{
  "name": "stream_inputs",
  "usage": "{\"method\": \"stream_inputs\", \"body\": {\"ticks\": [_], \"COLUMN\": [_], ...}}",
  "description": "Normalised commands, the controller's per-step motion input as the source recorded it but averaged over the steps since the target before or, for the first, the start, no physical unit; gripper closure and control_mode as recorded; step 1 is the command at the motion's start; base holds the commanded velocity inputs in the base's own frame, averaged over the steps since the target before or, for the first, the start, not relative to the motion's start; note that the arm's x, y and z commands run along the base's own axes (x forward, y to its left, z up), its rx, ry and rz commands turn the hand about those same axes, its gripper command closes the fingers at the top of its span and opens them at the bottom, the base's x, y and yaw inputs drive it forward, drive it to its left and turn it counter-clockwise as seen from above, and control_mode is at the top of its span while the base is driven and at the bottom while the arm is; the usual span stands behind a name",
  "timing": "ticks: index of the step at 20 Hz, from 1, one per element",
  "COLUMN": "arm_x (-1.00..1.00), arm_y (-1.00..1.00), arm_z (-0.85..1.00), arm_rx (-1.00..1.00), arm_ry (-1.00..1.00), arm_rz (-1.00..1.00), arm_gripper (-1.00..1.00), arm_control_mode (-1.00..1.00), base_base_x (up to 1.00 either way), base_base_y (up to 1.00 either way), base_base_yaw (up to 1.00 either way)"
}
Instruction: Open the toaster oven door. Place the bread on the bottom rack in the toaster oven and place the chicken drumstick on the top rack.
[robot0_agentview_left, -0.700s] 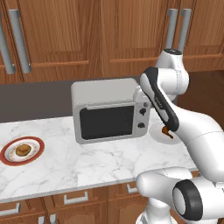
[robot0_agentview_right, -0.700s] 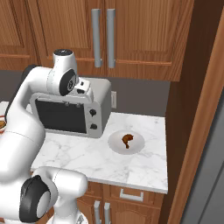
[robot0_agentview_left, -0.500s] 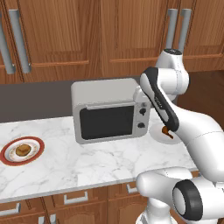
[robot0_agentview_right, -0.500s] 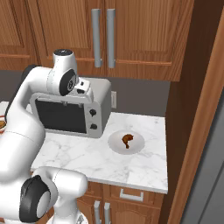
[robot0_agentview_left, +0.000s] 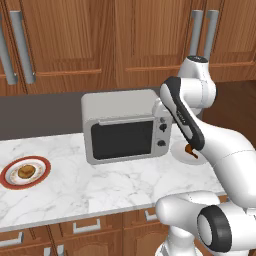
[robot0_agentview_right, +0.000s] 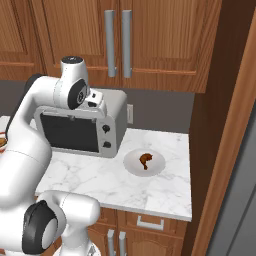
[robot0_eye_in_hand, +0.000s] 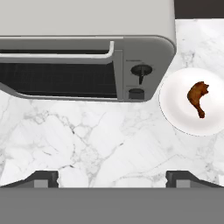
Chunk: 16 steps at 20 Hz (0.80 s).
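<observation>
Landmark is the toaster oven (robot0_agentview_left: 127, 129). Far left of it: bread (robot0_agentview_left: 25, 172) on a red-rimmed plate (robot0_agentview_left: 8, 179), untouched. Oven door (robot0_eye_in_hand: 57, 79) closed, handle (robot0_eye_in_hand: 83, 53) along its top edge, so it probably hinges down. Gripper (robot0_eye_in_hand: 112, 176) hovers above the counter in front of the oven's right part, looking straight down, fingers spread wide, holding nothing; likely staging for the handle. Right of the oven: chicken drumstick (robot0_eye_in_hand: 198, 98) on a white plate (robot0_eye_in_hand: 175, 109).

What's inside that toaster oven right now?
The toaster oven door is shut. Its dark glass shows only a faint rack-like grid in the hand view; whether any food sits inside cannot be seen.
</observation>
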Motion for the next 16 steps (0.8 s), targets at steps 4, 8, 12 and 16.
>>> {"method": "stream_inputs", "body": {"ticks": [4, 8, 12, 16], "arm_x": [0.00, 0.00, 0.00, 0.00], "arm_y": [0.00, 0.00, 0.00, 0.00], "arm_z": [0.00, 0.00, 0.00, 0.00], "arm_rx": [0.00, 0.00, 0.00, 0.00], "arm_ry": [0.00, 0.00, 0.00, 0.00], "arm_rz": [0.00, 0.00, 0.00, 0.00], "arm_gripper": [-1.00, -1.00, -1.00, -1.00], "arm_control_mode": [1.00, 1.00, 1.00, 1.00], "base_base_x": [-0.14, -0.22, -0.08, -0.02], "base_base_y": [0.39, 0.51, 0.54, 0.74], "base_base_yaw": [0.00, 0.00, 0.00, 0.00]}}
